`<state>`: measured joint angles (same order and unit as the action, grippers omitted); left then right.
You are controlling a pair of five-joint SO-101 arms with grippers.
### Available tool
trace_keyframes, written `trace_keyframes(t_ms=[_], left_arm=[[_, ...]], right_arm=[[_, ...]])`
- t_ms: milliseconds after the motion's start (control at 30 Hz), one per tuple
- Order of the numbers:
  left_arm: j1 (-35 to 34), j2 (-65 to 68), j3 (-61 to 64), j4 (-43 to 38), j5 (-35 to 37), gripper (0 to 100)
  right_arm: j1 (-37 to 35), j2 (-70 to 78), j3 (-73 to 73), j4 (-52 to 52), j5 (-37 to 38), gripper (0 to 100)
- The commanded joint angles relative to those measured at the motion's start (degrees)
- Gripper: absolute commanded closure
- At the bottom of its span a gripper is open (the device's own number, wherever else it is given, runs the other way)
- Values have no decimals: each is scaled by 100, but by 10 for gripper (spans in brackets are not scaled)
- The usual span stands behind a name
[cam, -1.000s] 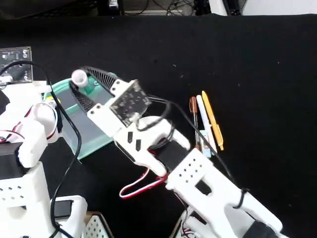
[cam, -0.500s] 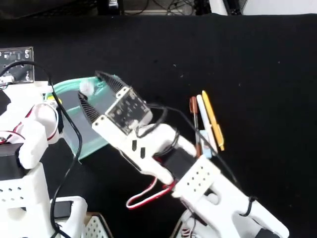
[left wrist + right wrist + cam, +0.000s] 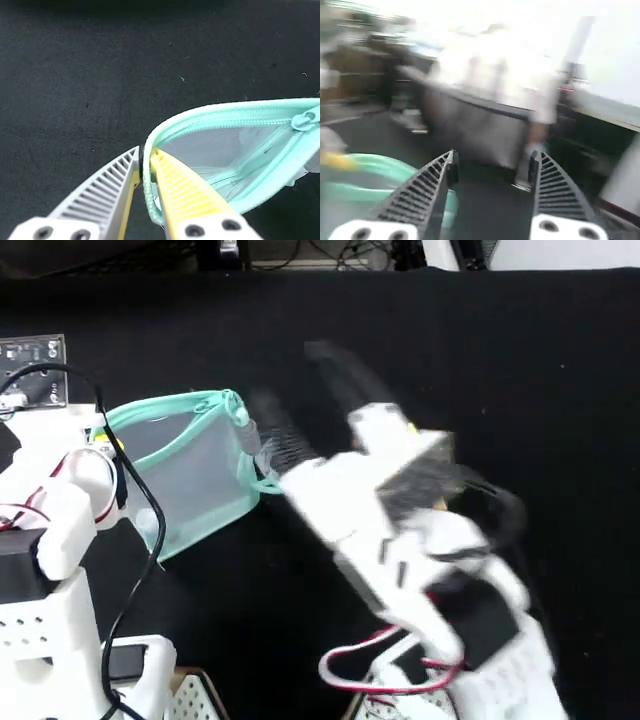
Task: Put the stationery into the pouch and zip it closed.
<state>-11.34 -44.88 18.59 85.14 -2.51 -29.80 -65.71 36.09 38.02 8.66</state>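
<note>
A mint-green mesh pouch (image 3: 190, 470) lies at the left of the black table with its zipper open. My left gripper (image 3: 106, 444) is at the pouch's left end. In the left wrist view this gripper (image 3: 145, 153) is shut on the pouch's green rim (image 3: 148, 195), and the zipper pull (image 3: 306, 119) sits at the far end of the open mouth. My right gripper (image 3: 305, 405) hangs blurred in the air just right of the pouch. In the right wrist view that gripper (image 3: 493, 157) is open with nothing between its fingers, and the pouch (image 3: 375, 172) lies to one side below it.
A small circuit board (image 3: 30, 365) is mounted on the left arm's wrist. A red and white cable (image 3: 370, 652) loops under the right arm. Bare black table (image 3: 520, 370) stretches to the back right.
The right gripper carried a small white round object over the pouch's mouth, let it go, and swung up and to the right. Its arm now covers the pens. The left gripper has kept its hold.
</note>
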Motion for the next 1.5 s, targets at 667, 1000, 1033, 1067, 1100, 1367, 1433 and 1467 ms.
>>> trace_keyframes(t_ms=[667,1000,1033,1067,1100,1367,1433,1467], left_arm=[[66,193,760,53,0,967],[66,193,760,53,0,967],[66,193,760,53,0,967],[66,193,760,53,0,967],[66,193,760,53,0,967],[66,193,760,53,0,967],[66,193,760,53,0,967],[66,193,760,53,0,967]], right_arm=[[2286,-409,4189,-571,-35,828],[2690,2299,2809,-545,-273,829],[2716,2615,2633,-545,-273,829],[2716,2932,2466,-545,-273,829],[2716,3213,2308,-545,-273,829],[2716,4778,1332,-527,-229,828],[2716,5156,1112,-510,-229,828],[2716,5341,998,-501,-229,828]])
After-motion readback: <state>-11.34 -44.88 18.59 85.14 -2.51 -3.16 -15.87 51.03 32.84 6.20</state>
